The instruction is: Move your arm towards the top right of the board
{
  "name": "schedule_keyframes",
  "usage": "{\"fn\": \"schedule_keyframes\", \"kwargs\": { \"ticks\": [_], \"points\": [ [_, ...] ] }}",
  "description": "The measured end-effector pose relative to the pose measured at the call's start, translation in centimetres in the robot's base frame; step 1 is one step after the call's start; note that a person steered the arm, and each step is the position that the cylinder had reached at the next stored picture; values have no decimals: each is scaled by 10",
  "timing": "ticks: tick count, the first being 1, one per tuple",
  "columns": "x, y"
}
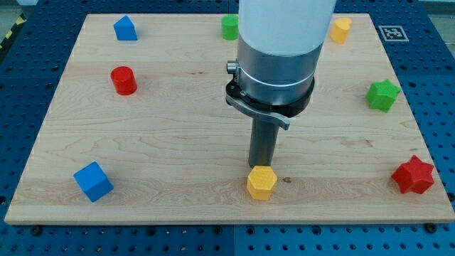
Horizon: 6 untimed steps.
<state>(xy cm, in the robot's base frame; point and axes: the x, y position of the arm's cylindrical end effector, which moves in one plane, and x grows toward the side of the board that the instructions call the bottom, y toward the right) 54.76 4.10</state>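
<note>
My tip (pixel 261 167) stands at the lower middle of the wooden board (pixel 178 114), right behind a yellow hexagonal block (pixel 261 183) and touching or nearly touching it. The arm's large grey and white body (pixel 277 50) rises above it and hides part of the board's upper middle. At the view's top right lies another yellow block (pixel 341 29), partly beside the arm body. A green star block (pixel 382 94) sits at the right edge and a red star block (pixel 413 175) at the lower right.
A green block (pixel 229 27) sits at the top middle, a blue house-shaped block (pixel 125 28) at the top left, a red cylinder (pixel 124 80) at the left, a blue cube (pixel 93 180) at the lower left. A marker tag (pixel 392 33) sits off the board's top right corner.
</note>
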Motion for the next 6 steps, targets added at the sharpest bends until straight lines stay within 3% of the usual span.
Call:
{"fn": "schedule_keyframes", "kwargs": {
  "ticks": [3,4,6],
  "points": [
    [-108,-60],
    [-145,-24],
    [-177,112]
  ]
}}
